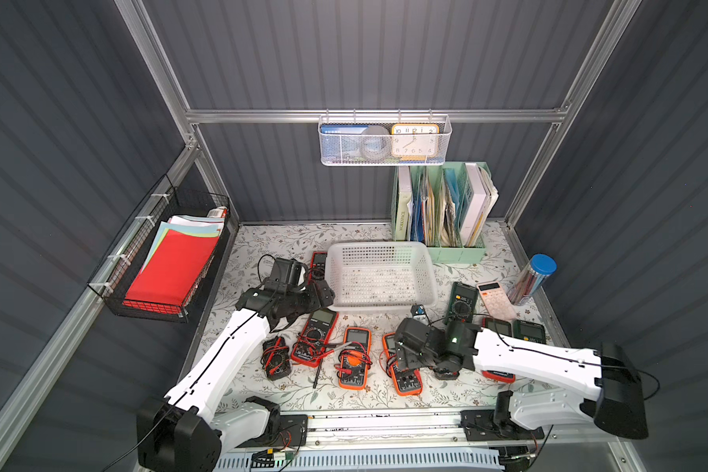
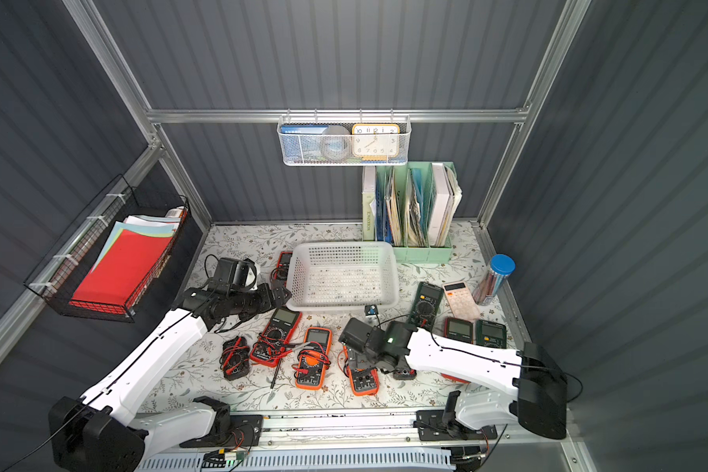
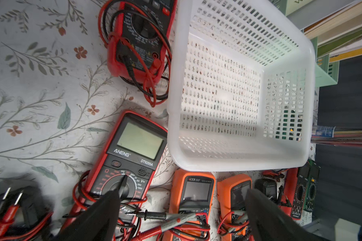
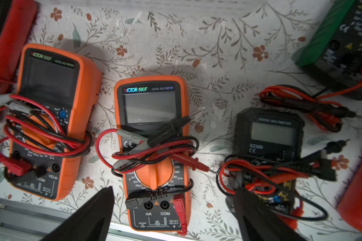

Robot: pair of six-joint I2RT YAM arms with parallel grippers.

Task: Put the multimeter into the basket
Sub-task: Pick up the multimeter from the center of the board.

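The red multimeter (image 3: 140, 141) reads ANENG DT9205A. The orange multimeter (image 4: 153, 108) reads VICTOR 890F DIGITAL MULTIMETER, with mA and COM by its jacks. The small black meter (image 4: 269, 144) seems to read SZ308.

- The white rectangular perforated basket (image 3: 172, 83) is smooth plastic with a soft sheen.
- The orange-cased multimeter with red and black leads (image 4: 151, 106) has a matt-looking moulded shell and a glossy grey screen.
- The floral-printed table cover (image 4: 217, 62) looks smooth and faintly shiny.
- The silver frame rail (image 1: 262, 115) is brushed metal.
- The red sheets (image 1: 172, 265) in the black wire basket (image 1: 152, 305) are matt paper.
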